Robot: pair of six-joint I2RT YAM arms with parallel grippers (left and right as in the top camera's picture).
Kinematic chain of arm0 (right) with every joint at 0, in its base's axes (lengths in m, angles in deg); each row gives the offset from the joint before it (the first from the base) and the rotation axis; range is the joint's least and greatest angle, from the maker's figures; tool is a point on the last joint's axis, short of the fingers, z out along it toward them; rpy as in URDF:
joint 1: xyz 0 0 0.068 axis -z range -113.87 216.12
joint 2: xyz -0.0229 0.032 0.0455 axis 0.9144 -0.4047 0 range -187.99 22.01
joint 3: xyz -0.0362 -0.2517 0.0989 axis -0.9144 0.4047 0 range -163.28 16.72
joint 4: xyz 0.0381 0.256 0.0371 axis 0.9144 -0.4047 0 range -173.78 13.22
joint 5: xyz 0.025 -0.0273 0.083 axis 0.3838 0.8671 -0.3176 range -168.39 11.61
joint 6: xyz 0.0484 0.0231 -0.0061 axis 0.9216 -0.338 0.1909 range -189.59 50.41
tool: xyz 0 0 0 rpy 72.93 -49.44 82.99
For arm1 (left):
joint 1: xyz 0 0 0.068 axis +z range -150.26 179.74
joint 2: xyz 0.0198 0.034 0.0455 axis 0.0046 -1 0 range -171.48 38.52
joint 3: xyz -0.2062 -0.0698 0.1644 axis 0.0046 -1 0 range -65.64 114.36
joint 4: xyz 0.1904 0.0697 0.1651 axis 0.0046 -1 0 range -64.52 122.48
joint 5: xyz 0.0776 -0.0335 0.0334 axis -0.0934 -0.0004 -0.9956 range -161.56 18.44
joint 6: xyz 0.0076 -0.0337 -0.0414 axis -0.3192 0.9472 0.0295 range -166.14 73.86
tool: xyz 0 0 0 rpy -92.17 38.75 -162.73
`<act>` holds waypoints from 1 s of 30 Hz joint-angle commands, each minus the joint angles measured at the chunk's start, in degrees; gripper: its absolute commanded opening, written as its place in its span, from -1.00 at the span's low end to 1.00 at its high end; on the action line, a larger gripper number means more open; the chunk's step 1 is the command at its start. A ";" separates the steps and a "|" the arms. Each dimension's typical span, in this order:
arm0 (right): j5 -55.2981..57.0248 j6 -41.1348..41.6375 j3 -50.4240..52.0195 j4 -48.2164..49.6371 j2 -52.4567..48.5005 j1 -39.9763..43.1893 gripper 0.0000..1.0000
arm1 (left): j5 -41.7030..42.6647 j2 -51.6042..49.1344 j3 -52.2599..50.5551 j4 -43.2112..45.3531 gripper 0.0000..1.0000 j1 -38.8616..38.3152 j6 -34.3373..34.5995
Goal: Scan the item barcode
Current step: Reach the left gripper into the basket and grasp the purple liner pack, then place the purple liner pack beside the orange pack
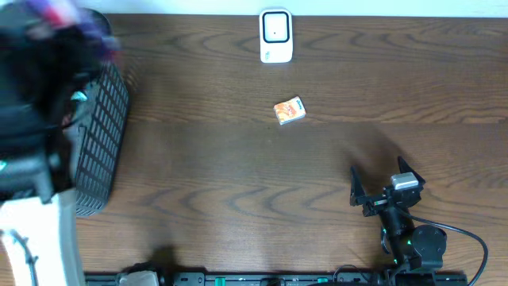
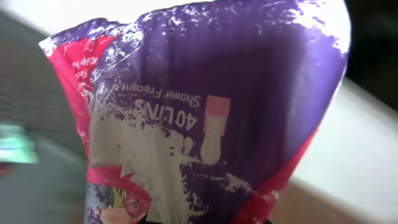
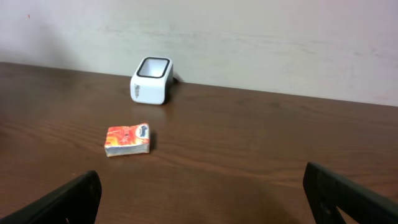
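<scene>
A purple and pink plastic package (image 2: 211, 106) with white print fills the left wrist view. My left gripper (image 2: 205, 219) is shut on its lower end, and only a dark sliver of the fingers shows at the bottom edge. No barcode shows on the side that faces the camera. From overhead, the left arm and package (image 1: 89, 25) are a blur at the far left, above the basket. The white scanner (image 1: 275, 36) (image 3: 152, 79) stands at the table's far edge. My right gripper (image 1: 379, 170) (image 3: 205, 205) rests open and empty at the near right.
A grey plastic basket (image 1: 103, 135) stands at the left edge of the table. A small orange packet (image 1: 289, 110) (image 3: 127, 139) lies flat just in front of the scanner. A pale wall (image 3: 249, 43) runs behind the table.
</scene>
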 commanded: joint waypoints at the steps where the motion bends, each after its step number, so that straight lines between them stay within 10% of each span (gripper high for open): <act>1: 0.07 -0.68 0.17 -0.15 0.31 0.68 0.99 | 0.48 -5.90 -0.46 -0.50 -0.86 -11.65 -10.14; 17: 0.07 -0.68 0.17 -0.15 0.31 0.68 0.98 | -14.75 -40.46 -0.46 -5.27 -0.84 -35.36 -9.62; 26: 0.07 -0.68 0.17 -0.15 0.31 0.68 0.99 | -9.18 -46.77 -0.24 -1.38 0.25 -38.93 -4.52; 30: 0.07 -0.68 0.17 -0.15 0.31 0.68 0.99 | -6.73 -44.57 2.36 -1.46 0.34 -39.36 -6.34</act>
